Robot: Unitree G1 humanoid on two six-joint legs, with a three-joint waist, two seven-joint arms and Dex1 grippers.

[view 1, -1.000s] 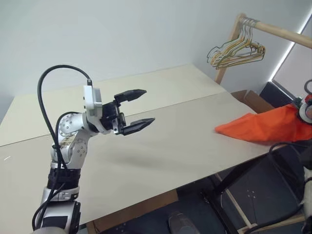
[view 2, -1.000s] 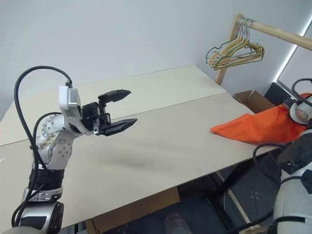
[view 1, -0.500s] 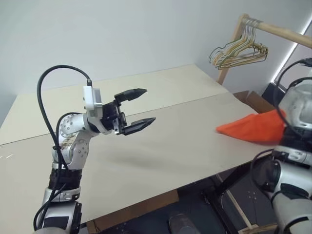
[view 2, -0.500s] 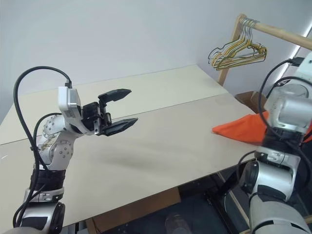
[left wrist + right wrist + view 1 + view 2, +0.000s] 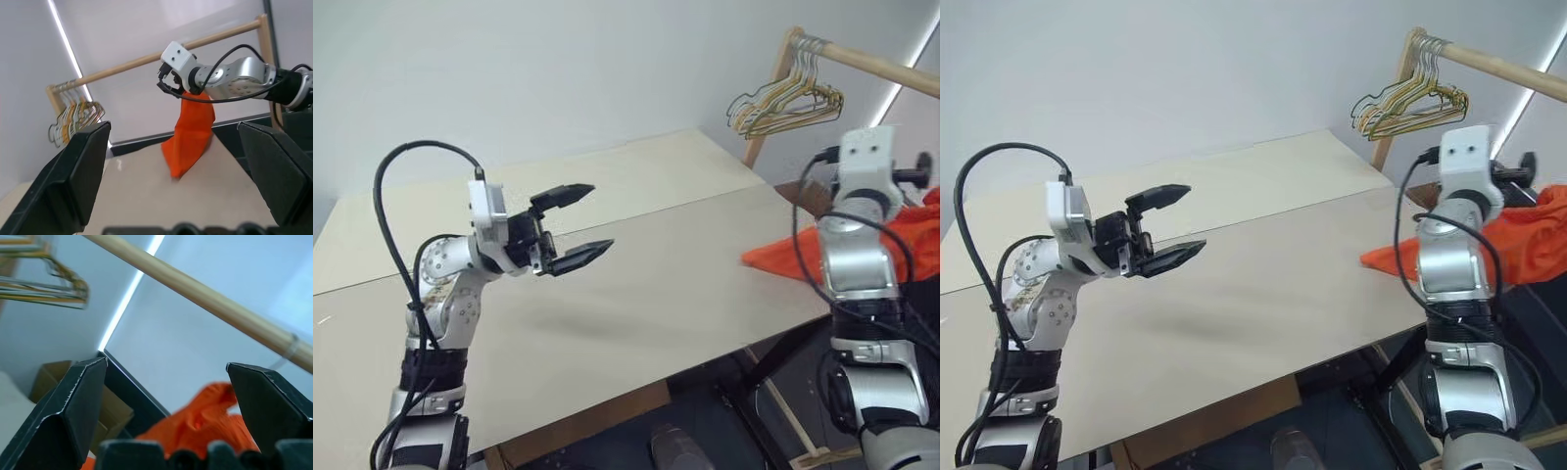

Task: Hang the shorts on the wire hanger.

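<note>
Left eye view first: the left gripper (image 5: 599, 217) hangs in the air over the left-centre of the frame, above the pale table (image 5: 636, 284) and not touching it. Its two black fingers are clearly spread, nothing between them, so it's released and empty. It points toward the right side of the frame and tips up a little.

Over on the right side of the frame the right arm stands up past the table's right edge, with its wrist camera box near the upper right. The shorts (image 5: 773, 259) are right there: a bright orange point of fabric lies on the table's right edge, and the rest runs up behind the arm toward the right border.

Left wrist view makes that clearer: the orange cloth is behind the right hand, and its lower end reaches the tabletop.

Right wrist view: the right gripper (image 5: 166, 363) has its fingers wide apart, and a bunched-up bit of orange fabric shows low in the view, beyond them. So the fingers aren't clenched. The cloth doesn't hang off that hand.

Background stuff: a wooden rail (image 5: 871, 61) crosses the upper right corner with a bunch of hangers (image 5: 788, 103) dangling off its left end. A cardboard box (image 5: 115, 411) sits down behind the table.
</note>
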